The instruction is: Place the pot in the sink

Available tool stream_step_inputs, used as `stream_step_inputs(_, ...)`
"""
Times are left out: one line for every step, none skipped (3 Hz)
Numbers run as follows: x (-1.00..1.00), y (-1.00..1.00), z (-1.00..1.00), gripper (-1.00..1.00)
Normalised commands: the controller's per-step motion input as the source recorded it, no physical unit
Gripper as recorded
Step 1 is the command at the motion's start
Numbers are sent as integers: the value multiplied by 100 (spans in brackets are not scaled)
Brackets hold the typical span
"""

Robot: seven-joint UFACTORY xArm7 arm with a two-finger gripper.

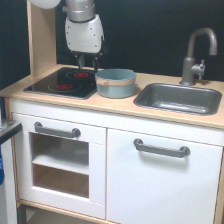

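Pot [115,82] sits at the centre of the frame, upright on the light wood countertop [120,104], its left edge touching or just overlapping the black hob [62,82] with the red rings. It's empty, as far as the view shows, and nothing grips it. Right of it, apart from it across a strip of bare wood, lies the sink [179,98], dark grey and vacant, with the curved faucet [197,52] standing behind it in the upper right. Above and left of the pot hangs the gripper [87,63], its two dark fingers pointing down over the hob, a narrow gap between them and nothing held. So the job looks barely begun: no grasp yet, and the lift, the carry rightward and the lowering into the basin all remain.
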Motion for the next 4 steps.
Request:
stream_step_inputs(11,12,-78,100)
stream_step_inputs(13,-1,-24,100)
stream_step_inputs(12,3,-37,100)
stream_step_inputs(17,2,-43,98)
